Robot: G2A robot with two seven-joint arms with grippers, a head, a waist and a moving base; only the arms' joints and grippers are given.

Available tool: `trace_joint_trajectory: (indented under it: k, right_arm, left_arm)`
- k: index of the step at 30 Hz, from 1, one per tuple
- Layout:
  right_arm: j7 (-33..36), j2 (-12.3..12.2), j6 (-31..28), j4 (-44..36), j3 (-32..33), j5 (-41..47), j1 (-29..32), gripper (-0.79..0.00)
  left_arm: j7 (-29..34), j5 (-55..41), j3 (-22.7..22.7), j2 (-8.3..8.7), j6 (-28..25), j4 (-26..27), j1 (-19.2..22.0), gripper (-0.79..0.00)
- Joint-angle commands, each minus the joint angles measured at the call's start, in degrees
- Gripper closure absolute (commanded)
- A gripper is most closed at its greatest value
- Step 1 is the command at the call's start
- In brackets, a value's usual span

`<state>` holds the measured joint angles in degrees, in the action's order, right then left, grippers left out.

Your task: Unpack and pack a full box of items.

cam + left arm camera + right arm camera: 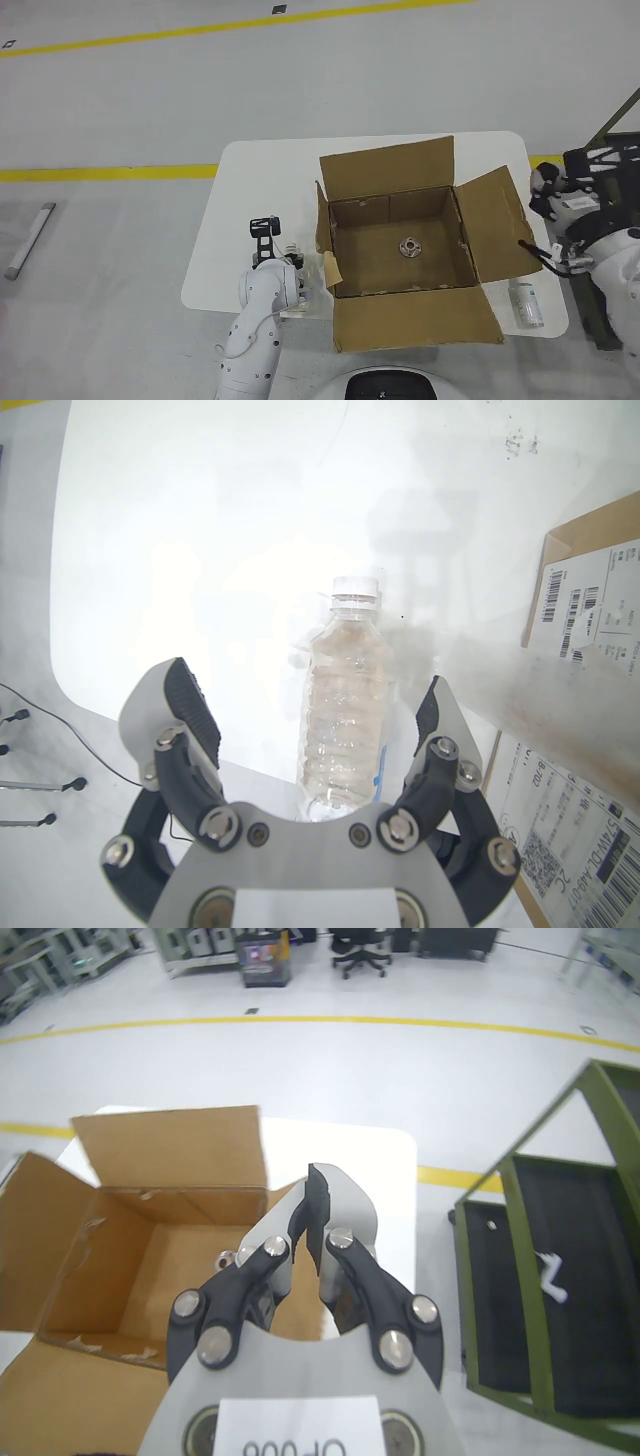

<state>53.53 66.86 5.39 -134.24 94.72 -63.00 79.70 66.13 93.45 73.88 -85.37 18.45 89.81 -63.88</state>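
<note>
Left gripper [310, 700] has its fingers apart astride the clear water bottle [345, 660], which lies on the table [200, 525] just beside the cardboard box [585, 600]; right gripper [310, 1208] is pinched together, empty. An off-centre squeeze could roll the round bottle away or snag the box flap

We count one box [415, 318] and one bench [260, 170]. One bottle [345, 710] plus another bottle [525, 303] makes two. We see one metal part [408, 245].
</note>
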Motion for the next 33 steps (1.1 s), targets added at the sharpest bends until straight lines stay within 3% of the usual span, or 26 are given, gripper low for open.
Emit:
trace_joint_trajectory:
  k: [1, 6, 13, 19, 33]
  right_arm:
    - [2.7, 0.0, -1.4, 2.3, -7.0, -2.6, -3.7, 0.0]
    - [7.5, 1.1, -1.3, 14.7, -21.6, -6.0, -13.5, 0.0]
    - [12.6, 3.0, 2.4, 32.2, -32.7, -8.7, -21.2, 0.0]
    - [14.7, 4.4, 3.9, 40.8, -36.2, -6.6, -24.5, 0.0]
    - [14.7, 4.4, 3.9, 40.8, -36.2, -6.6, -24.5, 0.0]
  left_arm:
    - [0.0, 0.0, 0.0, 0.0, 0.0, 0.0, 0.0, -0.785]
    - [0.0, 0.0, 0.0, 0.0, 0.0, 0.0, 0.0, -0.785]
    - [0.0, 0.0, 0.0, 0.0, 0.0, 0.0, 0.0, -0.785]
    - [0.0, 0.0, 0.0, 0.0, 0.0, 0.0, 0.0, -0.785]
    - [0.0, 0.0, 0.0, 0.0, 0.0, 0.0, 0.0, -0.785]
